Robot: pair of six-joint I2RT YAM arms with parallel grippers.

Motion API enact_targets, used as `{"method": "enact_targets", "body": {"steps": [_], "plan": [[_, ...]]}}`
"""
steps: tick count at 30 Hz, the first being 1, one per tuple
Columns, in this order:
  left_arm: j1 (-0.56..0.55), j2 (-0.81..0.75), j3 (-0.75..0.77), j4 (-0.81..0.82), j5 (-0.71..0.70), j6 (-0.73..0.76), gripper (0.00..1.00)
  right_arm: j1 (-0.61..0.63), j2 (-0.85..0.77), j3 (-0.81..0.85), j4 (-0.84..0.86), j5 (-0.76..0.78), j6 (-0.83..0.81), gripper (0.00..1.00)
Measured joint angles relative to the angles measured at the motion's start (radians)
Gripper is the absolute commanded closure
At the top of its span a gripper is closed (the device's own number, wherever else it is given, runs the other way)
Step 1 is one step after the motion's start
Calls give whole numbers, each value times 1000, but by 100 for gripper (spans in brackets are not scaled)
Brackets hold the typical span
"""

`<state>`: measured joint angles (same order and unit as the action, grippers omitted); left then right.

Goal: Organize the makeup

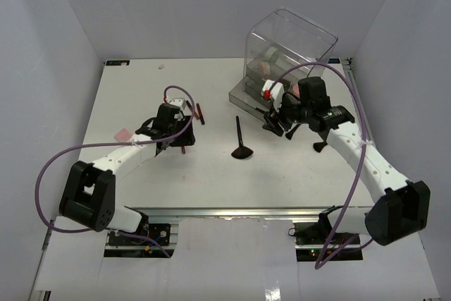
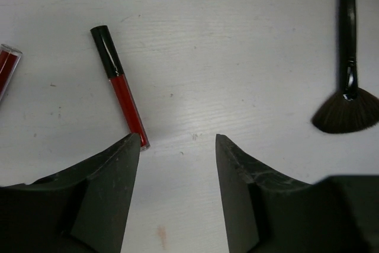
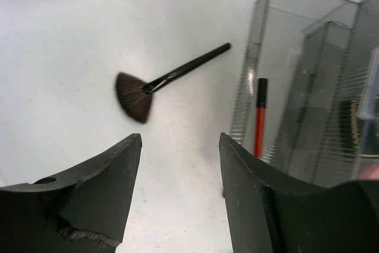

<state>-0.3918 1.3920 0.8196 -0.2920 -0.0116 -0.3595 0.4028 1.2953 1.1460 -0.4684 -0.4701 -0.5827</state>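
A red lip-gloss stick with a black cap (image 2: 121, 90) lies on the white table just ahead of my left finger. My left gripper (image 2: 177, 140) is open and empty above bare table; it also shows in the top view (image 1: 171, 146). A black fan brush (image 1: 242, 144) lies mid-table, and shows in both the left wrist view (image 2: 349, 81) and the right wrist view (image 3: 151, 87). My right gripper (image 3: 180, 137) is open and empty beside the clear drawer box (image 3: 296, 75), where a red stick (image 3: 259, 119) stands behind the clear wall. A pink puff (image 1: 123, 134) lies at the left.
The clear plastic box (image 1: 289, 51) stands at the back right, with something pink inside it. Another red stick (image 1: 200, 113) lies behind my left gripper. A second red tube (image 2: 6, 69) shows at the left edge of the left wrist view. White walls enclose the table.
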Motion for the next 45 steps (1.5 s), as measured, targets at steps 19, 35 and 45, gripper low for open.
{"method": "enact_targets", "body": {"steps": [19,35,45], "plan": [[61,367,231,-95,-140,-24,75,-103,-139,-143,7,-194,4,37],[-7,238,313,-44,182,-82,95,-164,-160,-161,24,-210,10,37],[-52,482,679,281,424,-459,91,-205,-163,-181,50,-215,33,37]]}}
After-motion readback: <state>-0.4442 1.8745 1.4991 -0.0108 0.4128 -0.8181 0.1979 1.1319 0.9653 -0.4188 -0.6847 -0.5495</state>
